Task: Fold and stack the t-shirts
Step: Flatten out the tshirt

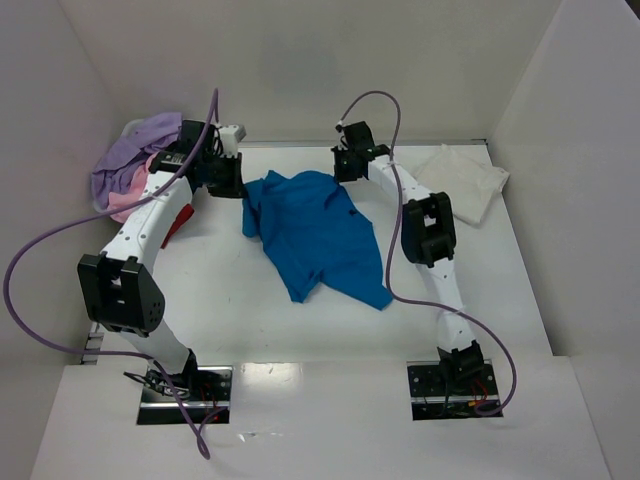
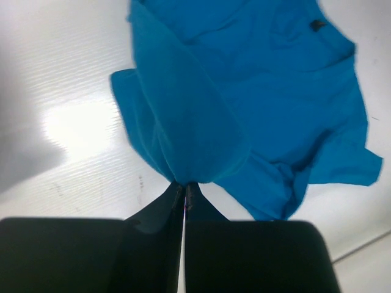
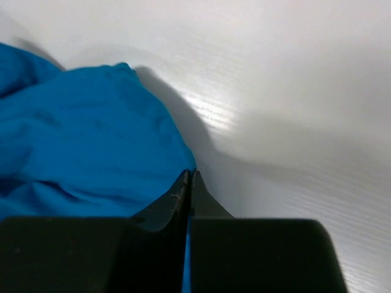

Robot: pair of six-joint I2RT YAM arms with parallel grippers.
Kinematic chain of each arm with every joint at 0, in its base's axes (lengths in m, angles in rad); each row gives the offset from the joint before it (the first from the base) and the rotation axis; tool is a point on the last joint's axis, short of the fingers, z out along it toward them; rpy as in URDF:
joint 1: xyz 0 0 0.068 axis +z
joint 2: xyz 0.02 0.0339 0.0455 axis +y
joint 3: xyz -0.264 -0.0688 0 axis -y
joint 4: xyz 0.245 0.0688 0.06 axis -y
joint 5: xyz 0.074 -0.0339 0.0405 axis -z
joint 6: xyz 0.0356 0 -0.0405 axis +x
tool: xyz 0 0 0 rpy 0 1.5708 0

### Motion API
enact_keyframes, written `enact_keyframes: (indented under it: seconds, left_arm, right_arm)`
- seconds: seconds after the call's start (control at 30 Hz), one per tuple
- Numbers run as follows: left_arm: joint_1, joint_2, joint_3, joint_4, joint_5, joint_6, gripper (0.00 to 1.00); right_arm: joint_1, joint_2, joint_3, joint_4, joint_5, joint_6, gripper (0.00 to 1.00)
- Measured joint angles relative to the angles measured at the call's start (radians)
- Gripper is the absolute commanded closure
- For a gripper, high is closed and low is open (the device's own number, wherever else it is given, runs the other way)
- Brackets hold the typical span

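I start at my left gripper [image 2: 184, 186]. Its 2 black fingers are pressed together, and a peak of the bright blue short-sleeved cloth t-shirt [image 2: 256, 104] is pinched at their tips. The fabric rises off the surface into that pinch like a small tent.

My right gripper [image 3: 190, 177] also has its 2 fingers together. A sliver of blue shows in the seam between them, and the shirt's edge is bunched just left of the tips. I read that as clamped on the hem, though I can't judge from this angle how much cloth is caught.

From the top camera, the left gripper sits at the blue shirt's far-left corner and the right gripper at its far-right corner. The shirt spreads from between them toward the near side. It lies crumpled in the middle of the smooth white table [image 1: 250, 300], with 1 corner trailing near and to the right.

A rumpled white cloth t-shirt [image 1: 462, 182] lies to the right of the right arm, toward the far right corner, apart from the blue one. On the far left sits a heap, with a lavender cloth shirt [image 1: 130, 155] on top and a pink cloth shirt [image 1: 128, 200] just nearer. A strip of dark red cloth [image 1: 178, 225] shows beside the left arm.
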Motion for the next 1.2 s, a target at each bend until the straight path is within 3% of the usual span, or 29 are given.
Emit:
enact_keyframes:
  seconds: [0.2,0.3,0.37,0.5,0.63,0.97,1.2]
  left_arm:
    - [0.073,0.000,0.024,-0.002,-0.125,-0.005,1.00]
    - [0.128,-0.001,0.097,-0.008,-0.172,-0.005,1.00]
    - [0.139,0.000,0.167,-0.011,-0.192,-0.005,1.00]
    - [0.105,-0.005,0.284,0.000,-0.205,-0.004,1.00]
    - [0.104,-0.031,0.298,-0.001,-0.217,-0.005,1.00]
    - [0.105,-0.061,0.387,-0.039,-0.209,-0.002,1.00]
    - [0.113,-0.060,0.454,-0.091,-0.070,0.030,1.00]
  right_arm:
    - [-0.061,-0.117,0.043,-0.050,0.024,0.036,1.00]
    - [-0.161,-0.287,0.043,-0.063,0.022,0.056,1.00]
    - [-0.267,-0.515,0.067,-0.060,0.030,0.065,1.00]
    - [-0.282,-0.713,0.062,-0.047,0.055,0.068,1.00]
    - [-0.269,-0.943,-0.047,-0.021,0.050,0.068,1.00]
    - [-0.306,-1.012,-0.264,-0.038,0.069,0.068,1.00]
    - [-0.314,-1.170,-0.388,-0.048,0.100,0.084,1.00]
